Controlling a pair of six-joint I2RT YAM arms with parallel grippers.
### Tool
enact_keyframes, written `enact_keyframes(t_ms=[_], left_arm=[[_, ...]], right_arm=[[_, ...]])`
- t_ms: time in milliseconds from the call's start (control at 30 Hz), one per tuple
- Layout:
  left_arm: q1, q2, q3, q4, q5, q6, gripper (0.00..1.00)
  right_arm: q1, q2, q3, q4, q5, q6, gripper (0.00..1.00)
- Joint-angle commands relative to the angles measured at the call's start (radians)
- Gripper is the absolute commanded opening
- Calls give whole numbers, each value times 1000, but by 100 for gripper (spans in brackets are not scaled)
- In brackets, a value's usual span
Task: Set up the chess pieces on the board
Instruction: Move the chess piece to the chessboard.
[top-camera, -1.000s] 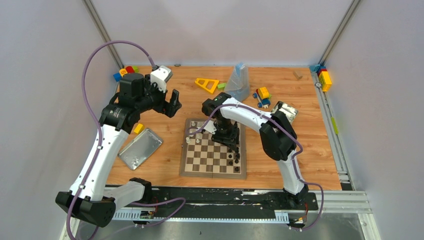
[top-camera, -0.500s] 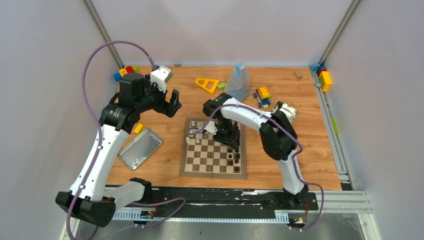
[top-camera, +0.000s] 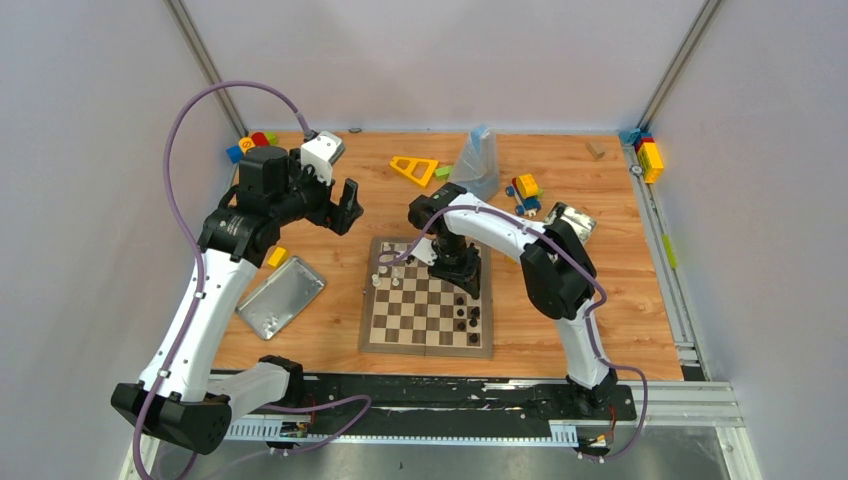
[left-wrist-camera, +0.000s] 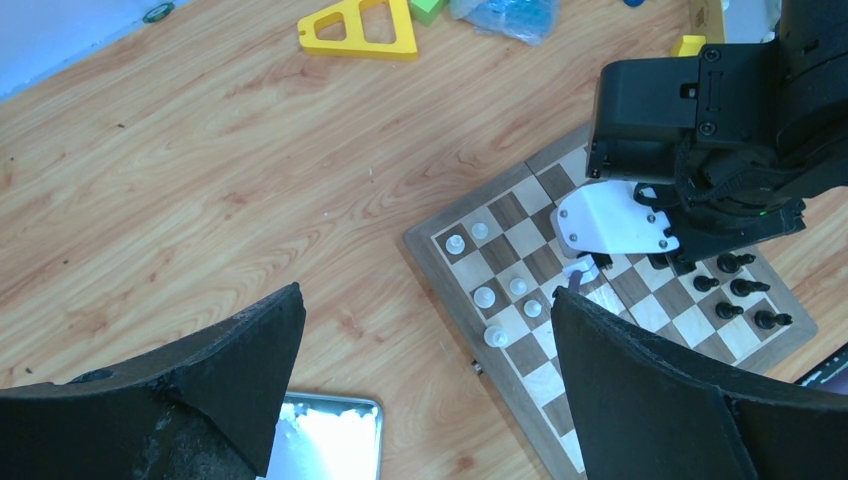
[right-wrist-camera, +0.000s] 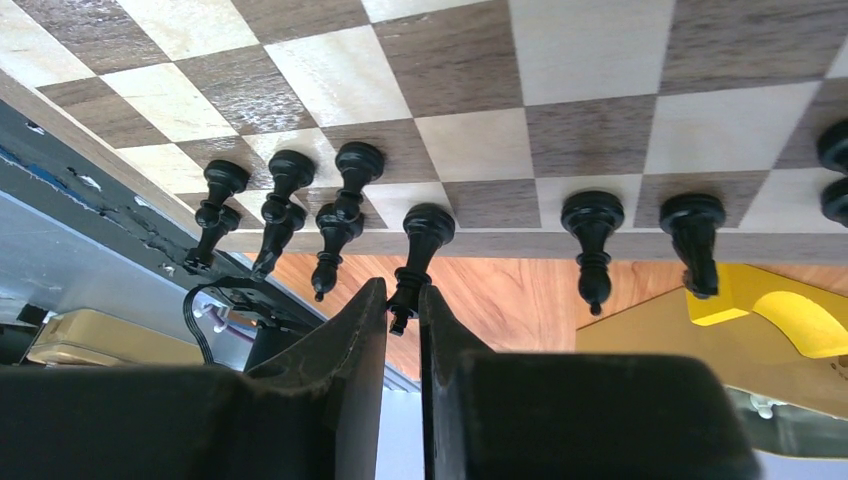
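The wooden chessboard (top-camera: 415, 322) lies at the table's middle. Several cream pieces (top-camera: 385, 272) stand near its far left corner, and several black pieces (top-camera: 468, 316) along its right side. My right gripper (top-camera: 463, 277) is low over the board's right part. In the right wrist view it (right-wrist-camera: 404, 300) is shut on the head of a black piece (right-wrist-camera: 422, 238) that stands at the board's (right-wrist-camera: 590, 60) edge row, among other black pieces (right-wrist-camera: 590, 225). My left gripper (left-wrist-camera: 425, 315) is open and empty, held high over the bare wood left of the board (left-wrist-camera: 560, 400).
A silver lid (top-camera: 281, 296) lies left of the board. A yellow triangle (top-camera: 414, 168), a plastic bag (top-camera: 477, 165), coloured blocks (top-camera: 525, 188) and a tin box (top-camera: 570, 220) lie behind the board. More blocks sit at the far left (top-camera: 250, 145) and far right (top-camera: 648, 155).
My right gripper has shifted a little toward the far side of the board. The left arm has not moved.
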Motion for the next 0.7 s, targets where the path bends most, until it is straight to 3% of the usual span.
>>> enact_keyframes(t_ms=[0,667], left_arm=[[8,-14,-1,22,6,18,100],[10,-18,-4,21,6,19,100]], right_arm=[[-12,-26,54,3,21,7,10],[-27,16,89,9,21,-13,13]])
